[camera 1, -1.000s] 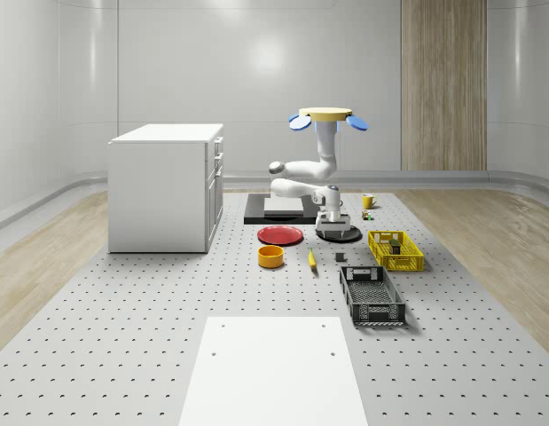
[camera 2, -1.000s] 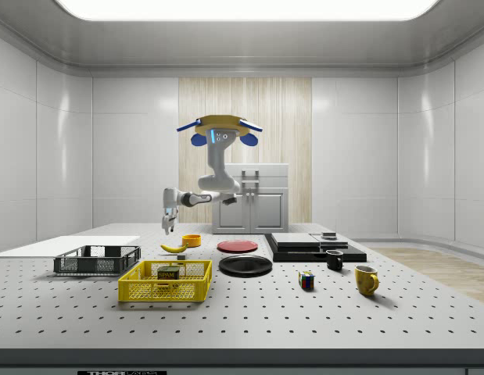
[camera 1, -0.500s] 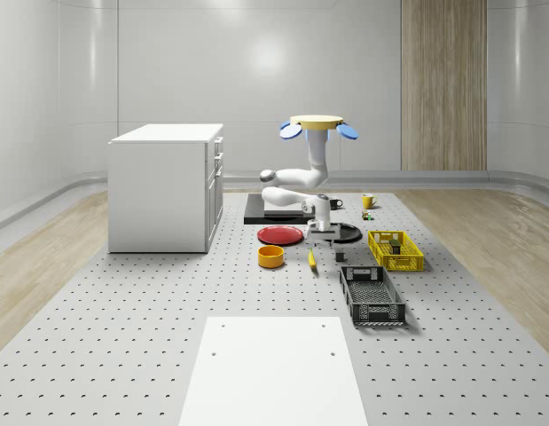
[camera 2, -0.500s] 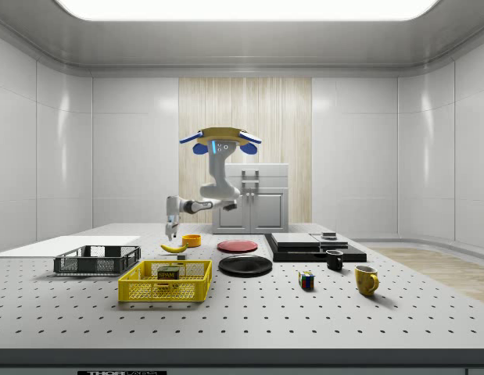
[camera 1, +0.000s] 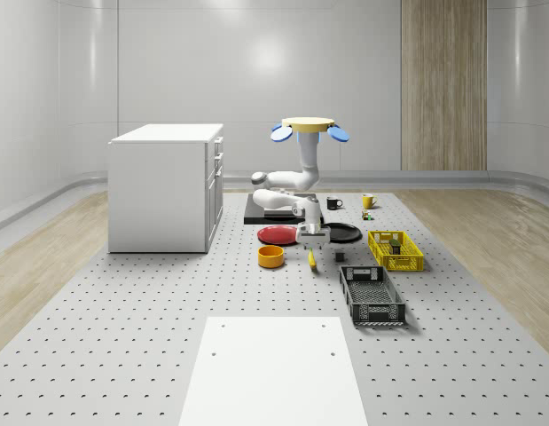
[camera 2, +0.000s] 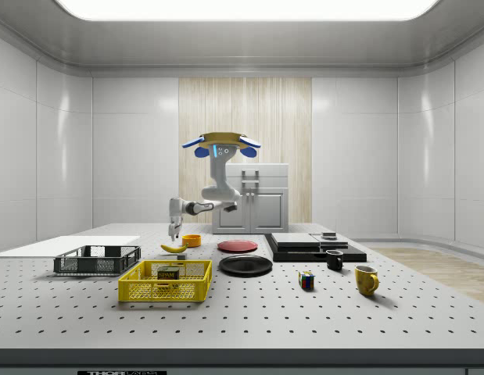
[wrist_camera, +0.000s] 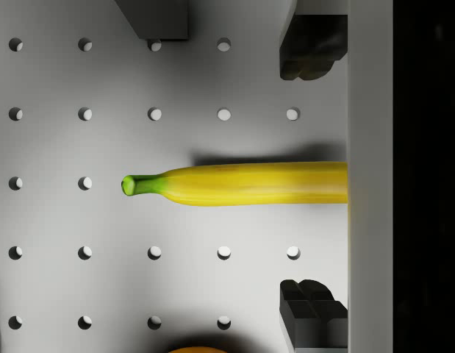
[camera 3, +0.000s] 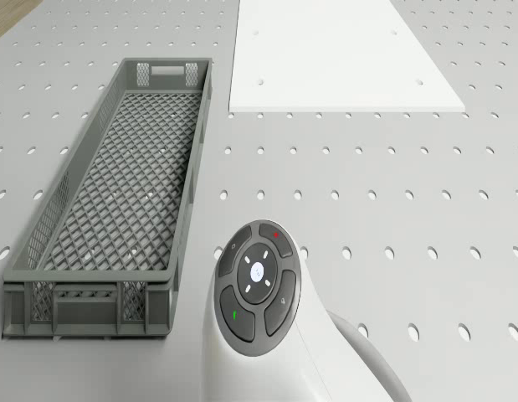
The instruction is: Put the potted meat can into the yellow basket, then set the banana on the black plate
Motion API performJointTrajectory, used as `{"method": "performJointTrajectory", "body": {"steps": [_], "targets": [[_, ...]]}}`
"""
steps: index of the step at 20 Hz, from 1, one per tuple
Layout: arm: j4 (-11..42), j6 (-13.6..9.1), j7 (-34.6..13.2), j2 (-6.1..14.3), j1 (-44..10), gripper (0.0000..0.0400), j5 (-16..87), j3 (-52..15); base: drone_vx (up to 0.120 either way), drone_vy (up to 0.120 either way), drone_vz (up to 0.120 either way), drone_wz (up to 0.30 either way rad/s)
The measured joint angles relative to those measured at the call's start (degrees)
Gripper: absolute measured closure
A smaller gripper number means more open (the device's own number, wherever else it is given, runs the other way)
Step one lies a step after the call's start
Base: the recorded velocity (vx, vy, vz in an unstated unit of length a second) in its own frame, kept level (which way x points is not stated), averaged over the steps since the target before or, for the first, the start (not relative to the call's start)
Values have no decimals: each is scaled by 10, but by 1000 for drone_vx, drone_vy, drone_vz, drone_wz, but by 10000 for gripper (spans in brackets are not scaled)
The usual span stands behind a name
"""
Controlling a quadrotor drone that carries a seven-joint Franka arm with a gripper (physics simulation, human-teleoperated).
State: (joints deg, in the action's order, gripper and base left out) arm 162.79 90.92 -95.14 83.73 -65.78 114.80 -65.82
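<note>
Drone (camera 1: 308, 126) hovers mid-frame, gripper (wrist_camera: 313, 180) w/ fingers apart above banana (wrist_camera: 242, 184); "SPAM" can (camera 2: 169, 273) in yellow basket (camera 2: 165, 281).

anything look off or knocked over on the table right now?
Nothing stands out. Potted meat can sits in the yellow basket, banana lies flat on the table under the open gripper, black plate bare.

Banana (wrist_camera: 242, 184) between spread fingers (wrist_camera: 312, 55)

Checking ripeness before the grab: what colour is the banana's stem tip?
Green; the banana is otherwise yellow. Wrist view.
</note>
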Motion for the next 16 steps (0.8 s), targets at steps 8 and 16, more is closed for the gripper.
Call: {"method": "performJointTrajectory", "body": {"steps": [8,16], "targets": [[-17,19,2,0,-8,0,39,41,0,0,0,0],[-36,35,4,-5,-15,0,74,78,0,0,0,0]]}}
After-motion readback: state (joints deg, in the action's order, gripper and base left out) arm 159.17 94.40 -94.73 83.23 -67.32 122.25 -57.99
